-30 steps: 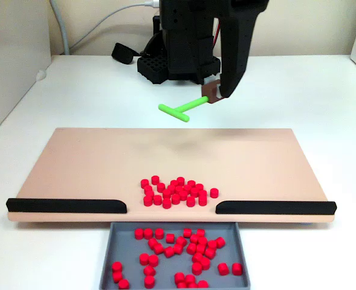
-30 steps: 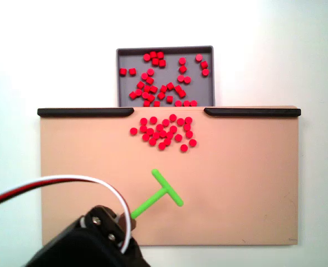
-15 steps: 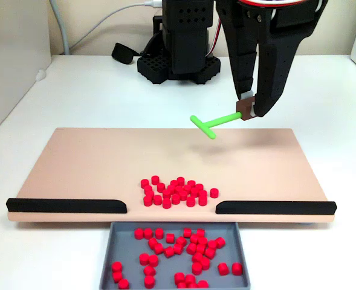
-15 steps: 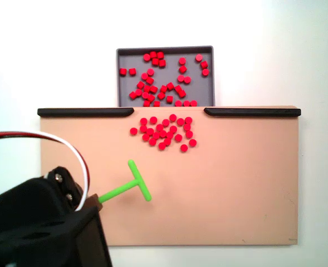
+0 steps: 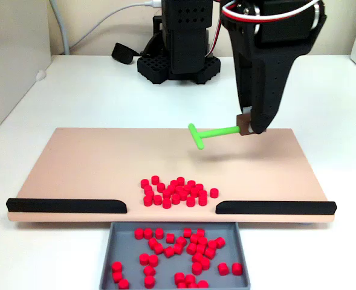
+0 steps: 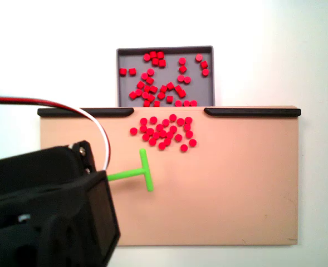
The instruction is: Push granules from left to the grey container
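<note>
On a white table (image 5: 81, 96) by a beige wall, gripper (image 5: 248, 128) clenches a green T-stick (image 5: 209, 132) above the tan board (image 5: 93, 163). Granules (image 5: 176, 191) sit betw. black strips (image 5: 66, 205); more in grey container (image 5: 108, 248).

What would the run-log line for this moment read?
gripper: shut on green T-stick | stick above board | granules: cluster at gap, rest in grey container

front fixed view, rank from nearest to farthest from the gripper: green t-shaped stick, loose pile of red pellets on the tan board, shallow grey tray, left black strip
1. The green T-shaped stick, held in the gripper and pointing left.
2. The loose pile of red pellets on the tan board, below-left of the gripper.
3. The shallow grey tray at the bottom edge and the left black strip: too close to call.
</note>
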